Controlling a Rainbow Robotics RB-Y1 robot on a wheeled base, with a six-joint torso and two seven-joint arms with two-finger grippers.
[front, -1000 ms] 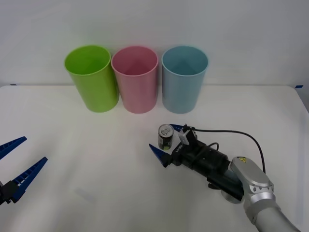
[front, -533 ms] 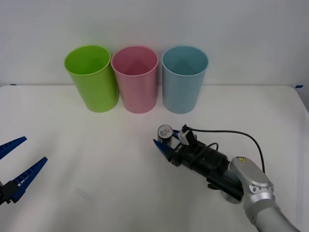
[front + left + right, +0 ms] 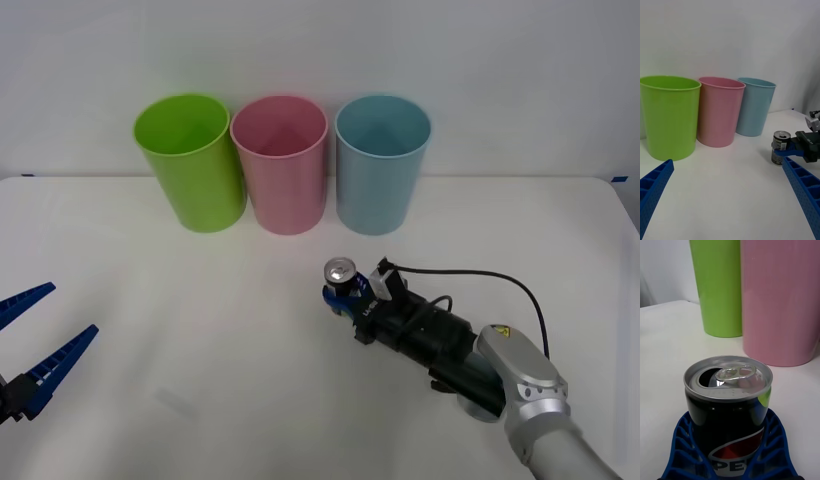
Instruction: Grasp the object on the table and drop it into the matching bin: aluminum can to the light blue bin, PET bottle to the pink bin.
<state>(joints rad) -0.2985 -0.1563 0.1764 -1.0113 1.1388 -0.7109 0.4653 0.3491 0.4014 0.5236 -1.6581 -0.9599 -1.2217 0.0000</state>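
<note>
The aluminum can [image 3: 341, 276], dark with a silver pull-tab top, stands upright on the white table [image 3: 200, 300], in front of the light blue bin [image 3: 382, 165]. My right gripper [image 3: 342, 297] is shut on the can's lower body. In the right wrist view its blue fingers [image 3: 681, 442] hug both sides of the can [image 3: 728, 401]. The pink bin [image 3: 280, 165] stands left of the light blue one. My left gripper [image 3: 30, 350] hangs open at the table's near left, far from the can [image 3: 780, 147].
A lime green bin [image 3: 190, 160] stands leftmost in the row of three at the back of the table. A black cable [image 3: 470, 272] loops over my right wrist. Bare table lies between the two arms.
The right gripper's fingers, open on either side of the can a second ago, have closed onto it. The can has stayed in nearly the same spot. The left arm has not moved.
</note>
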